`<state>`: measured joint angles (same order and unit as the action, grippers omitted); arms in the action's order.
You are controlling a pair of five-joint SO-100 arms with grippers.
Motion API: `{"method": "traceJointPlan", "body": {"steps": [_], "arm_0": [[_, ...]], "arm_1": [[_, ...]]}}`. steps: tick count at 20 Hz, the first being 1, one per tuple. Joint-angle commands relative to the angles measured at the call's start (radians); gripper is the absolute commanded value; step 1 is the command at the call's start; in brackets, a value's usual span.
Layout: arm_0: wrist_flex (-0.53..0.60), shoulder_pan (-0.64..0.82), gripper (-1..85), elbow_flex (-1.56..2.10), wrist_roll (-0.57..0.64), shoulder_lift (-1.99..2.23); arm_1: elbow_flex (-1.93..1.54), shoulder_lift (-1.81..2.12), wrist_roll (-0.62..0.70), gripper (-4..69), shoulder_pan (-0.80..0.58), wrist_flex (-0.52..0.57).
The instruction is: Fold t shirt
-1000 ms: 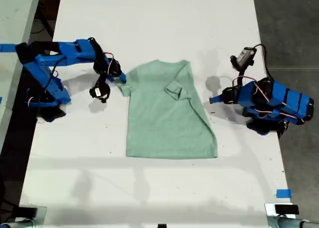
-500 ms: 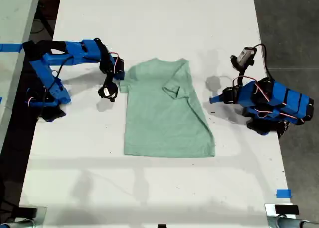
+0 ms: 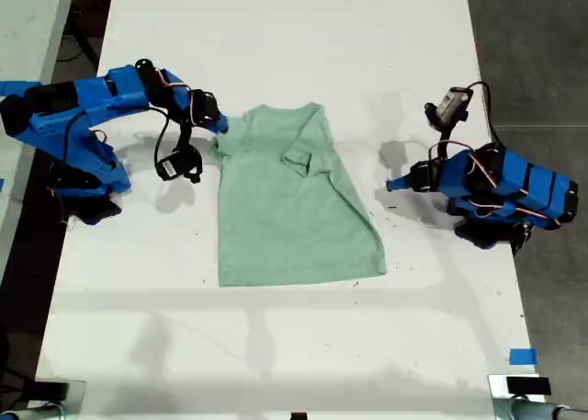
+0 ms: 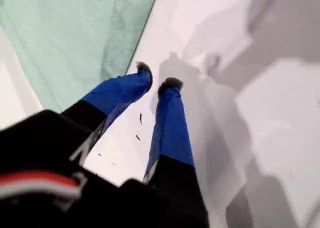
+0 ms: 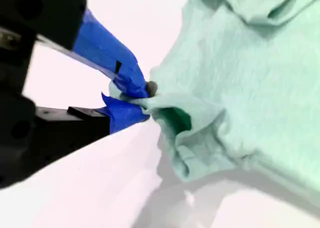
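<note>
Second tool (image 5: 142, 99): blue tape-wrapped jaws pinched on a bunched sleeve edge of the t shirt (image 3: 289, 199); sleeve opening puckered, lifted off the desk (image 3: 276, 34).
T shirt: pale mint knit cloth, lying mid-desk, one sleeve folded inward across the chest; hem toward the exterior view's bottom.
First tool (image 4: 156, 84): dark-tipped blue jaws slightly apart, nothing between them, just beside the shirt's edge.
Desk: smooth white surface, shadowed.
Obscured: first arm's base partly cut off.
</note>
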<state>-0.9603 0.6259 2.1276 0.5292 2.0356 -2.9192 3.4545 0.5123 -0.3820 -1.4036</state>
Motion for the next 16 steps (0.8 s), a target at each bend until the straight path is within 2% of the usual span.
{"method": "traceJointPlan", "body": {"steps": [1,3,5,6,8,9,10,13,15,16], "arm_0": [[0.115,-0.121,0.0,-0.253,0.002,-0.175],[0.186,-0.172,0.0,-0.420,0.015,-0.382],[0.212,-0.161,1.2,-0.537,0.018,-0.565],[0.242,-0.146,12.9,-0.552,0.021,-0.626],[0.178,-0.100,23.3,-0.629,0.012,-0.727],[0.153,-0.077,33.0,-0.649,0.046,-0.730],[0.124,-0.060,38.1,-0.660,0.098,-0.698],[-0.061,-0.037,26.1,-0.630,0.118,-0.410],[-0.201,-0.023,15.0,-0.548,0.067,-0.169],[-0.232,-0.023,9.1,-0.445,0.029,-0.029]], "arm_1": [[0.020,0.040,-0.009,7.0,0.012,-0.006],[0.020,0.040,-0.011,7.0,0.014,-0.006],[0.025,0.040,-0.011,7.1,0.015,-0.006],[0.025,0.040,-0.012,7.1,0.020,-0.008],[0.026,0.040,-0.014,7.1,0.023,-0.009],[0.026,0.040,-0.014,7.1,0.025,-0.009],[0.026,0.040,-0.014,7.2,0.026,-0.009],[0.028,0.040,-0.008,7.2,0.020,-0.005],[0.026,0.040,-0.003,7.3,0.015,-0.002],[0.028,0.040,-0.002,7.3,0.014,-0.002]]}}
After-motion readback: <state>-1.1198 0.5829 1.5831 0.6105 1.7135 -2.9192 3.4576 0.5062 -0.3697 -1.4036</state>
